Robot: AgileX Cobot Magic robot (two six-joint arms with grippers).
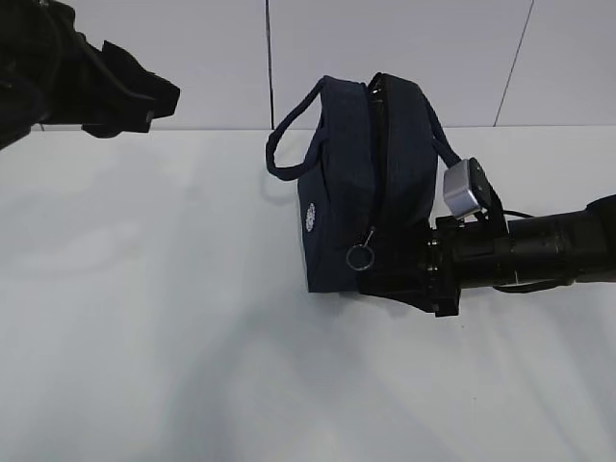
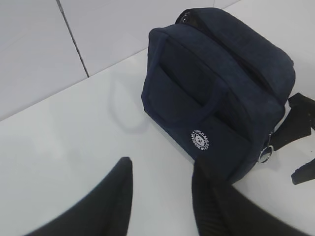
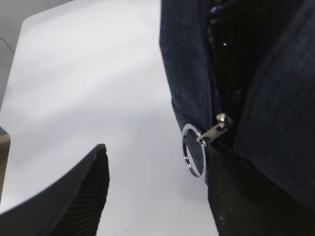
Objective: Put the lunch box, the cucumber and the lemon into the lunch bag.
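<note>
The lunch bag (image 1: pixel 361 183) is stood on the white worktop (image 1: pixel 144 337). The right gripper (image 3: pixel 157 191) is spread open beside its ring pull (image 3: pixel 193 150); the left gripper (image 2: pixel 160 196) is held open, well clear of the bag.

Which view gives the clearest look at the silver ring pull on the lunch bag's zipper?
The right wrist view: the ring pull fills the frame's centre, its slider and the zipper track visible against the lunch bag. The exterior view shows it small, hanging low on the bag's front edge. The left wrist view catches only a partial glimpse at the bag's corner.
</note>
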